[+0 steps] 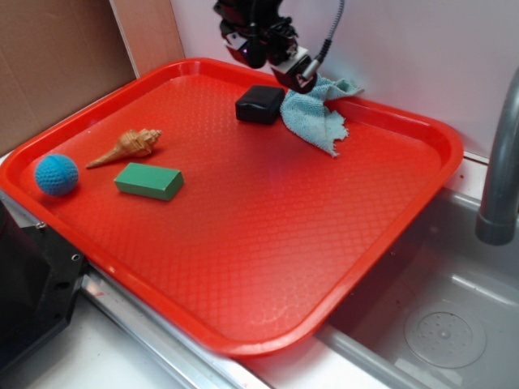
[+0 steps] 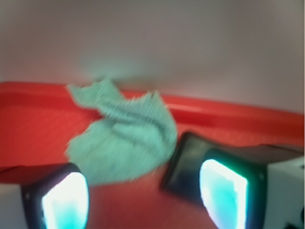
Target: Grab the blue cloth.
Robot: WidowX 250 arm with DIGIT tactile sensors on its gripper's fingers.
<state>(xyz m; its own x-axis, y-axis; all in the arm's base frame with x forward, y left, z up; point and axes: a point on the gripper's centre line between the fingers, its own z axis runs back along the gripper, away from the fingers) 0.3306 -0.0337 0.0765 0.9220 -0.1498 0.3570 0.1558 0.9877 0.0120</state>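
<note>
On the pebbled red tray (image 1: 268, 243), rumpled frayed blue cloth (image 1: 318, 116), boxy black block (image 1: 259, 104)

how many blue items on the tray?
2: blue cloth at the far edge beside the black block, under the end effector; blue ball at the near-left corner. None looks hidden.

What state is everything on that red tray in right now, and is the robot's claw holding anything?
gripper: open, holding nothing, above the far end of the tray
blue cloth: crumpled, lying on the tray with one corner draped over the far rim, not grasped
black block: lying flat beside the cloth
seashell: lying on its side
green block: lying flat
blue ball: resting near the left rim
red tray: flat on the counter, one corner over the sink
</note>
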